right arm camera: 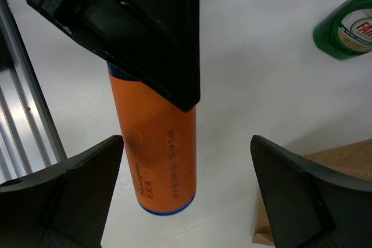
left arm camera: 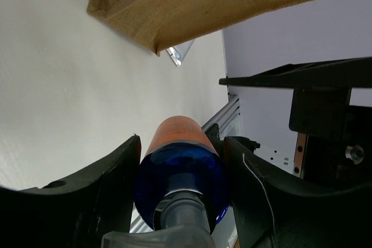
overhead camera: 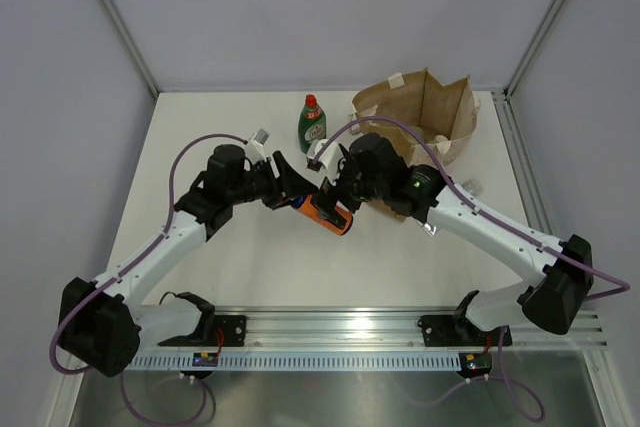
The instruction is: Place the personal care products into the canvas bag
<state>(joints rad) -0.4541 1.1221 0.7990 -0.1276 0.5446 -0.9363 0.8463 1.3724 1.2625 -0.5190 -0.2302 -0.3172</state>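
My left claw (left arm camera: 181, 146) pinches the orange cylindrical bottle with blue ends (right arm camera: 154, 143); my right claw (right arm camera: 186, 142) hangs spread wide just above it.

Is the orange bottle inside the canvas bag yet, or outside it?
Outside. The left gripper holds the orange bottle clear of the canvas bag, near the middle of the table.

A: How do the two arms stand, seen from above?
B: The left arm (overhead camera: 165, 242) goes up from its base at 7 o'clock and points toward 2 o'clock. The right arm (overhead camera: 500, 237) comes from 5 o'clock and reaches toward 10 o'clock. Their wrists nearly meet.
A: And the fingers?
B: The left gripper (left arm camera: 183, 143) has its fingers closed on the orange bottle (right arm camera: 154, 143). The right gripper (right arm camera: 186, 143) has its fingers spread wide, one on each side of that bottle.
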